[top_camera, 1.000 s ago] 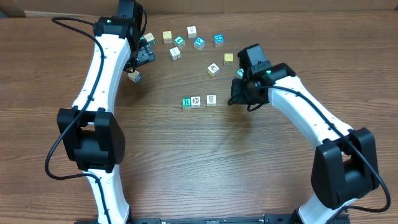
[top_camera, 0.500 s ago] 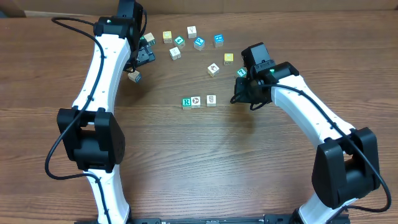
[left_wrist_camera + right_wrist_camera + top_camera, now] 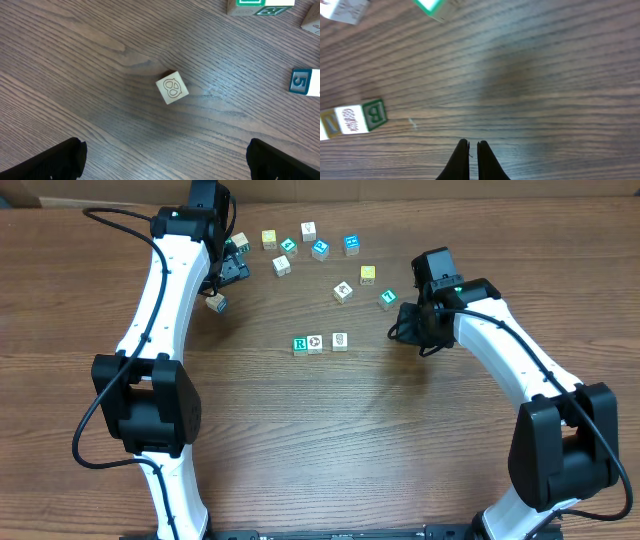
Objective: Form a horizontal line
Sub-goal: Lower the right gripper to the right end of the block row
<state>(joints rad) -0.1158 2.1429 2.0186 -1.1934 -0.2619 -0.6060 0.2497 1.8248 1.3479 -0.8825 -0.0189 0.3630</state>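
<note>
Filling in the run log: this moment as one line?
row: three cubes, third slightly apart | left fingers: open near loose cube | right fingers: shut, empty

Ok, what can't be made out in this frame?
- Overhead: pictures on the row of tiny white-faced cubes, too small.
- Overhead: right tool, tips hidden under its black wrist.
- Right wrist: green-faced wooden cube, cut off by the top edge; the row, by the left edge.

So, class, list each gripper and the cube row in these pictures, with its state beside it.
left gripper: open, empty, above a loose cube.
right gripper: shut, holding nothing.
horizontal line: three cubes in a row, the one nearest the right gripper slightly apart.
loose cube: resting flat, ungripped.
</note>
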